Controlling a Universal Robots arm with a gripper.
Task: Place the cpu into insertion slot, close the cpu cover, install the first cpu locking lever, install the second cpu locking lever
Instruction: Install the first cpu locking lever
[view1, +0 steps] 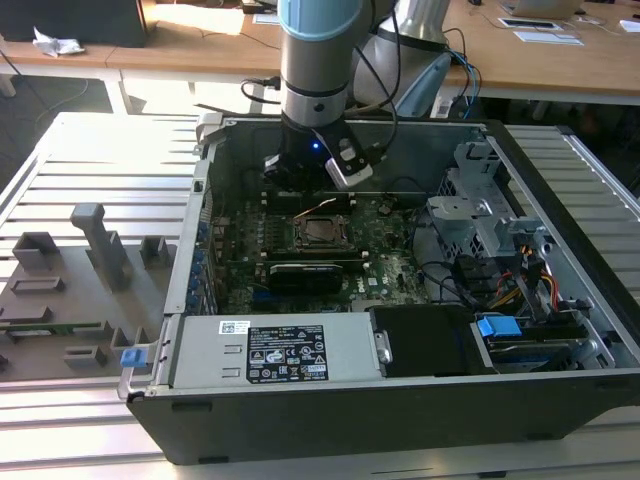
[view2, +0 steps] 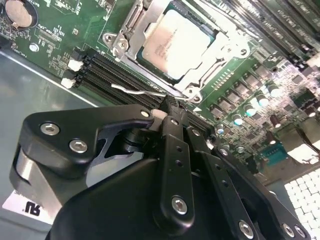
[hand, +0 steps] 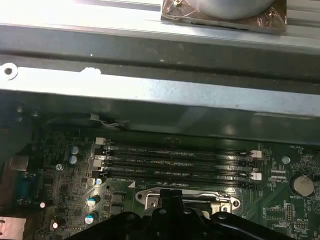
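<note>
Down inside the open PC case (view1: 330, 420) on the slatted table (view1: 80, 150), the arm (view1: 318, 60) hangs over the back half of the motherboard (view2: 50, 45). The cpu (view2: 175, 42) is already sitting in the insertion slot (view1: 297, 232) and the cpu cover (view2: 212, 62) lies flat over it, so the slot itself is mostly hidden under the frame.

The gripper (view2: 169, 106) looks pressed together in the second wrist view. Its tip is right by the middle of a thin wire lever (view2: 135, 90) sticking out next to the memory slots (view2: 110, 70). Can't tell if it's actually pinching the lever or just touching it.

In the first wrist view the gripper's body blocks nearly the whole slot, and just one edge of the cover peeks out. From the exterior view the fingertips are lost in the dark under the arm.
</note>
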